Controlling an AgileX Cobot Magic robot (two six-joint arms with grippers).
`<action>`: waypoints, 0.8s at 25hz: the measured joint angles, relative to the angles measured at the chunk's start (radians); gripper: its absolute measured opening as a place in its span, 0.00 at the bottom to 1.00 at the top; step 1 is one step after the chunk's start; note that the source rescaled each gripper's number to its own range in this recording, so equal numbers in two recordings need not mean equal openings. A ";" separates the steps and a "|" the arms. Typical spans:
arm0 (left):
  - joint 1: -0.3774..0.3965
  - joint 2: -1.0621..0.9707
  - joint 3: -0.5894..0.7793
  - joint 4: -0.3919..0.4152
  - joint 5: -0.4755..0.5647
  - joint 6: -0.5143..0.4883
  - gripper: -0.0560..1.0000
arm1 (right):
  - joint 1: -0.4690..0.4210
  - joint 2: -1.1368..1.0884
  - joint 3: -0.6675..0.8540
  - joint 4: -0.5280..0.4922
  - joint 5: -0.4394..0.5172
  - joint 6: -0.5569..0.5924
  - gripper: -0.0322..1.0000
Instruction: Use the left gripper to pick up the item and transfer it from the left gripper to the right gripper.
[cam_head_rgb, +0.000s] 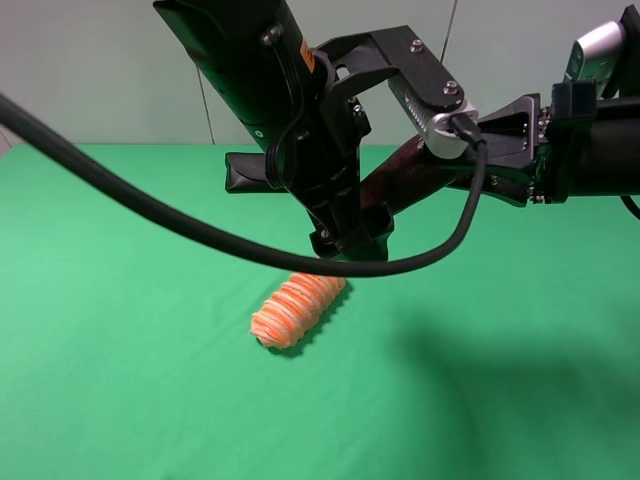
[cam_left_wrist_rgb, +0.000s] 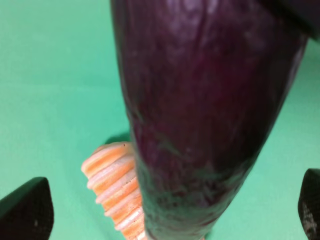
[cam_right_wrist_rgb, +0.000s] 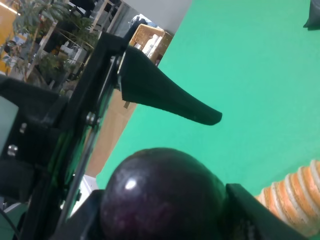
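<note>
**One eggplant (cam_head_rgb: 400, 185) aloft, slanting**

Above the desk (cam_head_rgb: 120, 380) and orange ribbed roll (cam_head_rgb: 297, 308), the right end effector (cam_head_rgb: 460, 172) clamps the eggplant's rounded end. Its long axis slants down toward the left end effector (cam_head_rgb: 350, 238), whose fingers (cam_left_wrist_rgb: 25, 212) are spread wide, clear of it.

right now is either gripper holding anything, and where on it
The right gripper holds the eggplant near its dark rounded end; the left gripper is open around it, not touching.

I read this as an indoor lab or office room: flat green cloth tabletop (cam_head_rgb: 100, 380), plain pale wall (cam_head_rgb: 90, 70), leafy potted plants (cam_right_wrist_rgb: 35, 30), tan wooden furniture (cam_right_wrist_rgb: 147, 37) beyond.
</note>
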 joint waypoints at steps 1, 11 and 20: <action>0.000 0.000 0.000 0.000 0.000 -0.001 0.99 | 0.000 0.000 0.000 -0.004 0.000 0.002 0.04; 0.000 0.000 0.000 0.013 0.047 -0.003 1.00 | 0.000 0.000 0.000 -0.007 0.000 0.011 0.04; 0.000 -0.054 0.000 0.026 0.105 -0.006 1.00 | 0.000 0.000 0.000 -0.033 -0.027 0.011 0.04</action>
